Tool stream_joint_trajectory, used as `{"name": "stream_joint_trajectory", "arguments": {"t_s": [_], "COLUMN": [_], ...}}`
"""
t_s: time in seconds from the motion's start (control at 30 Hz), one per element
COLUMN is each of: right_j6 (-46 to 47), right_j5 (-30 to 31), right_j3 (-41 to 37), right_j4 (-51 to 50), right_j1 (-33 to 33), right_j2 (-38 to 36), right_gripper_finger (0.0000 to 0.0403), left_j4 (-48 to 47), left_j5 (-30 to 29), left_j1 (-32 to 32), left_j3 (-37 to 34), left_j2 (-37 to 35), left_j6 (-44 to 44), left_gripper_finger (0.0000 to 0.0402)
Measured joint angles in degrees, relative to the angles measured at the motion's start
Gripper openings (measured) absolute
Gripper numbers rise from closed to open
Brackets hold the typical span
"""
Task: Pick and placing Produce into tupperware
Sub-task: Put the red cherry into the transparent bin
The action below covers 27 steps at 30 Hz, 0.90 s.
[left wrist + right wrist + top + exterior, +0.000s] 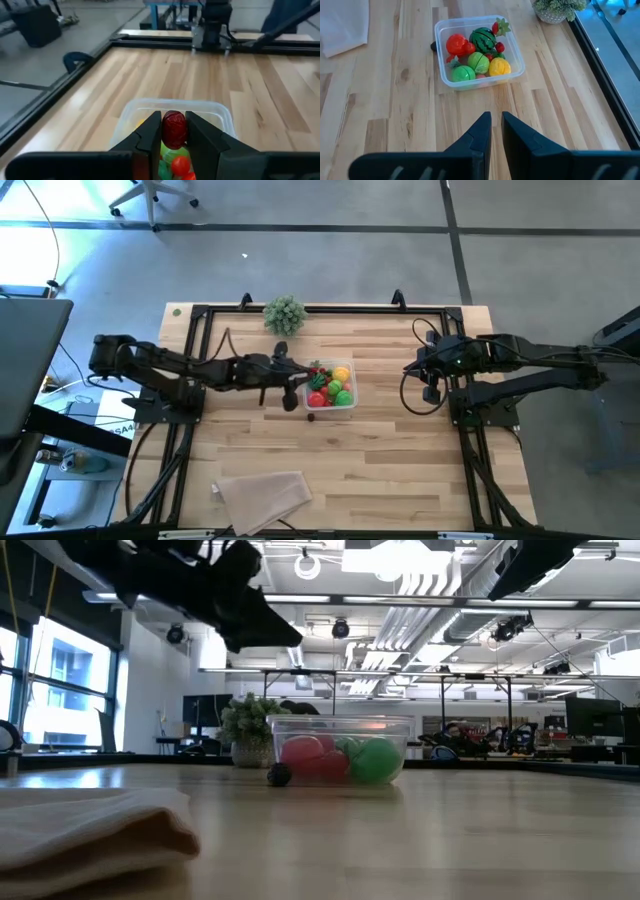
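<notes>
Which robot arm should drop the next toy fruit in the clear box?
The left. The left gripper already pinches a dark red fruit right above the tupperware. The right gripper is empty, waiting off to the box's side. One small dark piece sits on the table beside the box.

The table is pale wood planks with a black frame along its edges. On it, near the middle, sits the clear tupperware filled with red, green and yellow produce, and a small dark item lies on the wood just beside the container's near wall. A bushy plant stands at the far edge, well apart from a folded beige cloth lying at the near edge on the left arm's side.
</notes>
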Motion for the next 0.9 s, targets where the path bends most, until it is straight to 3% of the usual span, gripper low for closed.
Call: {"name": "stream_joint_trajectory", "arguments": {"t_s": [0.4, 0.9], "right_j6": [-0.01, -0.02], "right_j5": [0.00, -0.01], "right_j3": [-0.01, 0.00], "right_j4": [0.01, 0.01], "right_j1": [0.01, -0.01], "right_j2": [0.02, 0.00], "right_gripper_finger": [0.0034, 0.0034], "left_j4": [-3.80, -8.62], "left_j5": [6.62, 7.75], "left_j1": [0.02, 0.01], "left_j3": [7.68, 7.79], "left_j2": [14.52, 17.51], "left_j6": [-1.82, -5.65], "left_gripper_finger": [0.0074, 0.0074]}}
